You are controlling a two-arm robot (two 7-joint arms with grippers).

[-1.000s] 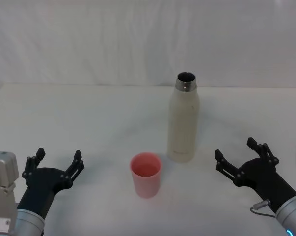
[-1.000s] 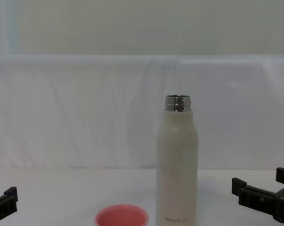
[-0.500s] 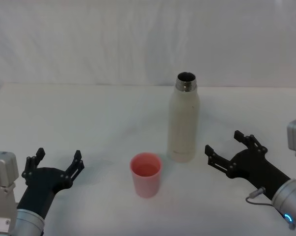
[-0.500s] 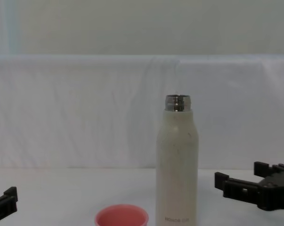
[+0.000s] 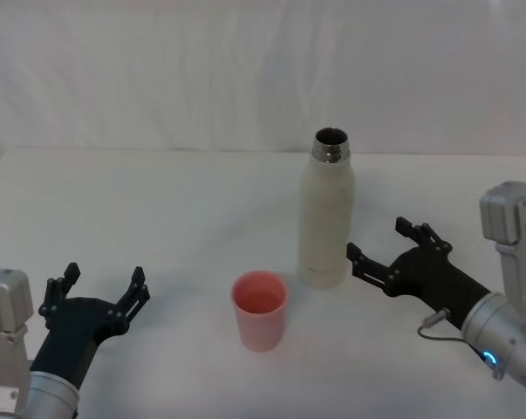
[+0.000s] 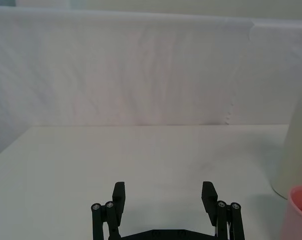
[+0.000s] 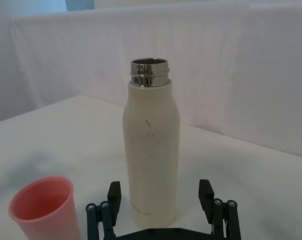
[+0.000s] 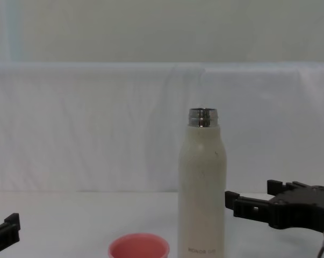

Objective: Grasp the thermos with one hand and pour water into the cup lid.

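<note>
**Right gripper lining up on the bottle**

Taking the bottle as the landmark and going left to right: the left gripper point(image 5: 95, 295) is sitting parked well to the bottle's left and nearer the robot, its jaws spread and gripping nothing, apparently out of the way because one arm is enough for this job.

The pink cup point(image 5: 260, 310) is standing upright just left of the bottle and a little nearer the robot, mouth up, probably so a short tilt will bring the neck over it.

The bottle point(image 5: 324, 215) is standing upright on the white table point(image 5: 158, 209), its steel neck uncapped.

Just right of the bottle, the right gripper point(image 5: 383, 249) is pointing at its lower body, jaws spread wide. The bottle is lying just beyond the fingertips, not yet between them, and nothing is touching it.
</note>
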